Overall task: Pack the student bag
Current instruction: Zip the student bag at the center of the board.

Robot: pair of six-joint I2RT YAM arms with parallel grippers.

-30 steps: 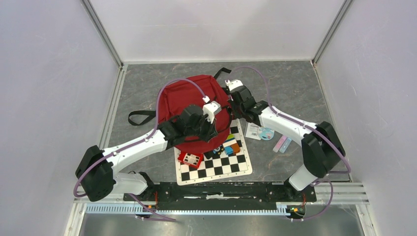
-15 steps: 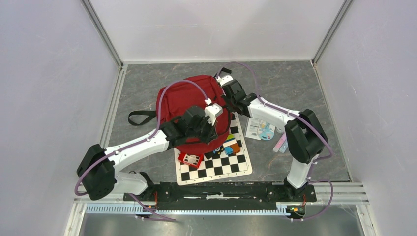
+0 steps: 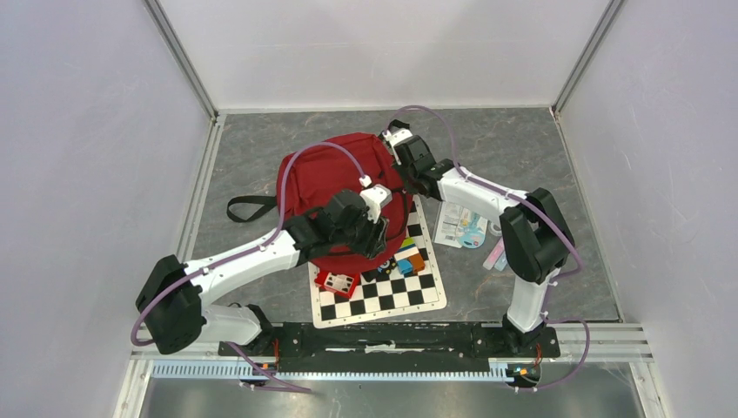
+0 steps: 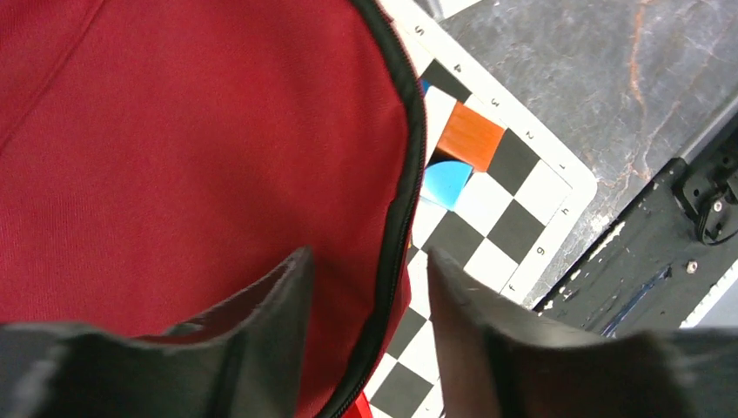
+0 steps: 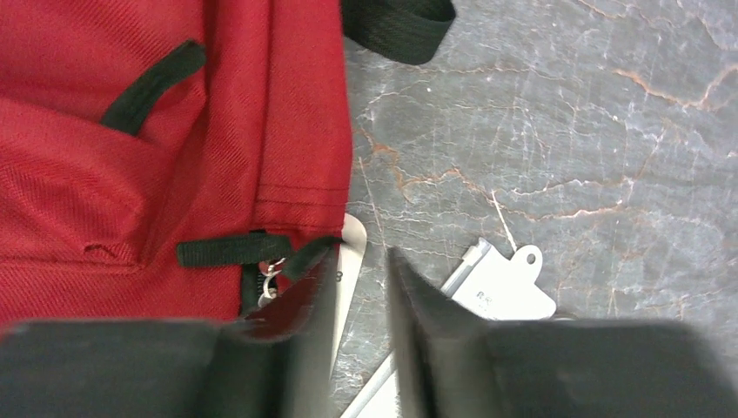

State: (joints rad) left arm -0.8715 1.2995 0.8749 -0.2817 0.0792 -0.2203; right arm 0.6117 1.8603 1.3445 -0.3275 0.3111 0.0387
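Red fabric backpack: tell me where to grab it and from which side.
Pinch the black zippered rim of the red fabric backpack, at its near edge where it lies over the chequered board. Come from above with the left gripper, one finger either side: the bag lies flat and slack, and that seam is probably the firmest ridge.

The student bag (image 3: 318, 187) covers part of the chessboard (image 3: 392, 292); the packet (image 3: 457, 231) seems unreadable.

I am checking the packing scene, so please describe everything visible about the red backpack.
The student bag is soft red woven fabric with a black zipper and black straps. It lies flat on the grey table, its near edge overlapping the chessboard mat. The open left gripper and right gripper hover at its edges.
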